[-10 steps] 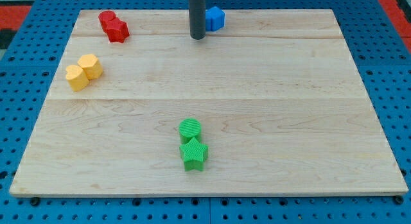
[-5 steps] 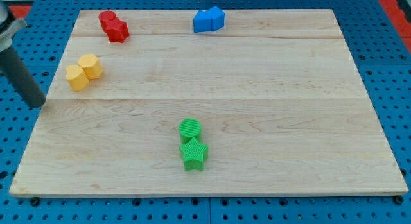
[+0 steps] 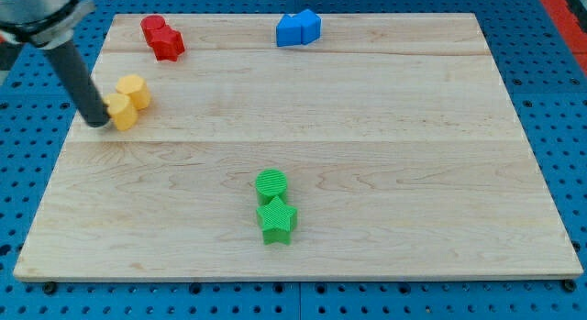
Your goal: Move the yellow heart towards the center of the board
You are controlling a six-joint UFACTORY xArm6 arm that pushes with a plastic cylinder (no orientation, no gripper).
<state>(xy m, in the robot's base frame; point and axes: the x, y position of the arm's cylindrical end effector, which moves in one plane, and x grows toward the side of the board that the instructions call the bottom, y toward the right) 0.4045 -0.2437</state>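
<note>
Your tip (image 3: 96,122) touches the left side of the lower yellow block (image 3: 120,111); this rod end effector grips nothing.

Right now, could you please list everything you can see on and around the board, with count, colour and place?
Board: one, pale wood, fills most of the view.
Base: one, blue with holes, around the board.
Red blocks: two, touching, shapes unclear, board's top left corner.
Blue blocks: two, touching, shapes unclear, top edge near the middle.
Yellow blocks: two, touching, left side; I cannot tell which is the heart.
Green round block: one, lower middle.
Green star: one, just below the round block, touching it.
Rod: one, dark, upper left, leaning.
My tip: against the left side of the lower yellow block.
</note>
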